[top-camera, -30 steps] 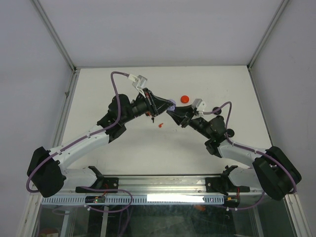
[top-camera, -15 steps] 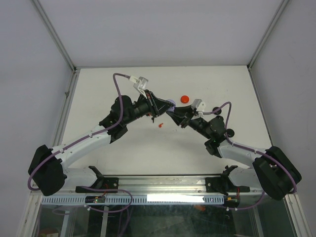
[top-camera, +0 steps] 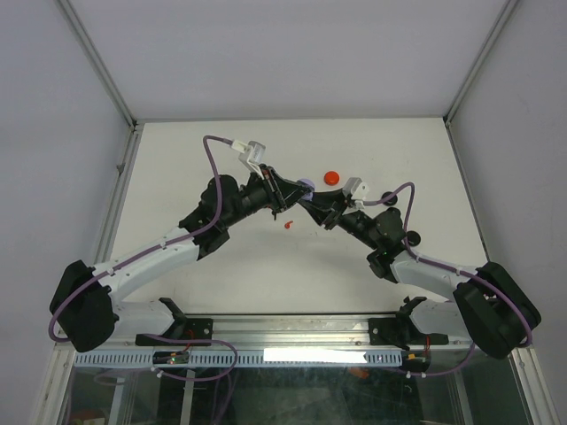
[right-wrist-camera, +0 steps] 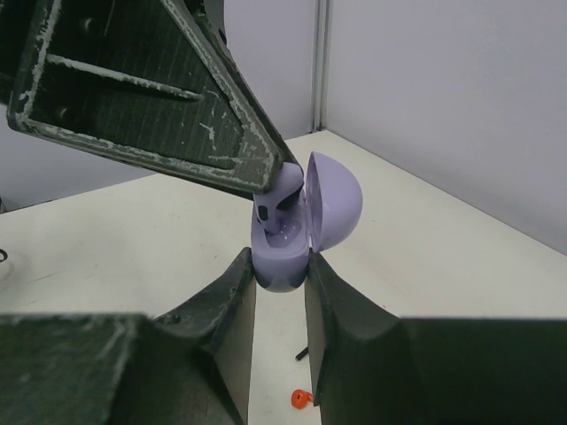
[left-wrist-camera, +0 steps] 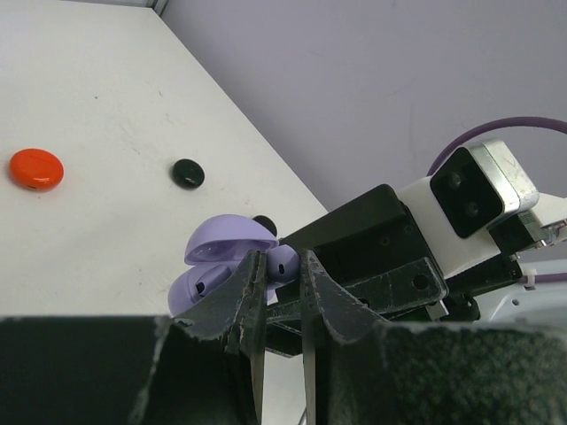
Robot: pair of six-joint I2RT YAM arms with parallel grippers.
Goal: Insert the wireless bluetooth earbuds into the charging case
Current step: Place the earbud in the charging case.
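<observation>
A white table (top-camera: pixel 221 266) is enclosed by pale grey wall panels (top-camera: pixel 292 53) set behind it and to both its sides, metal frame posts (top-camera: pixel 97 60) are fixed at its far corners, and an aluminium rail (top-camera: pixel 292 329) is mounted along its near edge.

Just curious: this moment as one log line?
left end effector: shut on earbud | right end effector: shut on open case | earbud at case mouth

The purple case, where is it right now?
The purple case is near the middle of the top view, pinched in the right tool, just left of the red case.
</observation>
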